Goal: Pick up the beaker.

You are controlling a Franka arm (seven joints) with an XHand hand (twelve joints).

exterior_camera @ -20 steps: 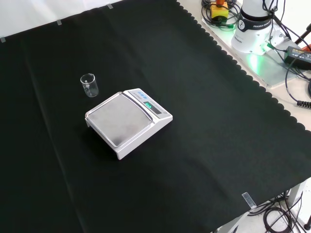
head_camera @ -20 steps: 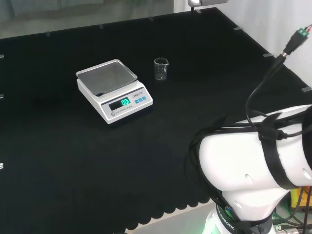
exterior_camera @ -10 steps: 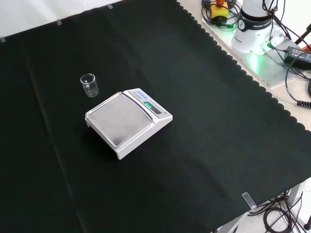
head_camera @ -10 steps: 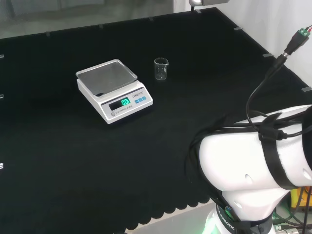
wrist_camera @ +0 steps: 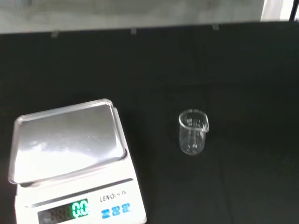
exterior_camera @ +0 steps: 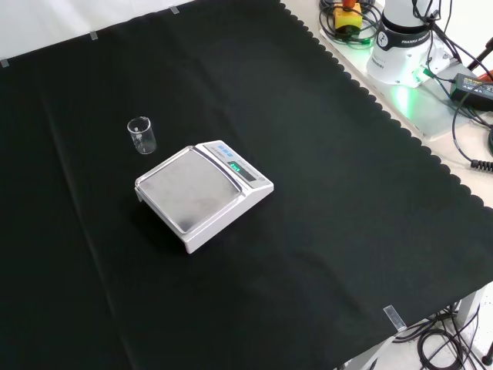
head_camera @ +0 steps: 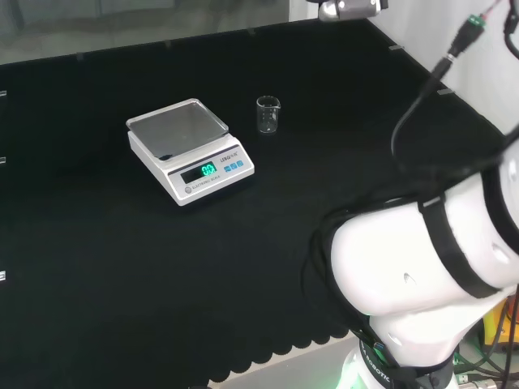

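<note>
- The beaker (head_camera: 268, 114) stands upright on the black cloth (head_camera: 97, 267), mouth up and seemingly empty, so it is ready to be taken from the side or from above.
- It sits just beside the scale (head_camera: 189, 149), to the scale's right in the head view and up and to its left in the front view (exterior_camera: 142, 135); the two are apart, not touching, which leaves some room for fingers on the side away from the scale.
- The scale's steel pan (exterior_camera: 191, 190) is bare and its display is lit (a likely place for weighing, though the task asks only for a lift).
- The arm's white links (head_camera: 430, 259) stand at the right of the head view, well apart from the beaker, so the reach is not yet made.
- Whether the fingers are spread or curled I cannot tell.
- The wrist camera looks at the beaker (wrist_camera: 193, 132) with its spout turned away from the scale (wrist_camera: 70, 158), which suggests the approach is being lined up.
</note>
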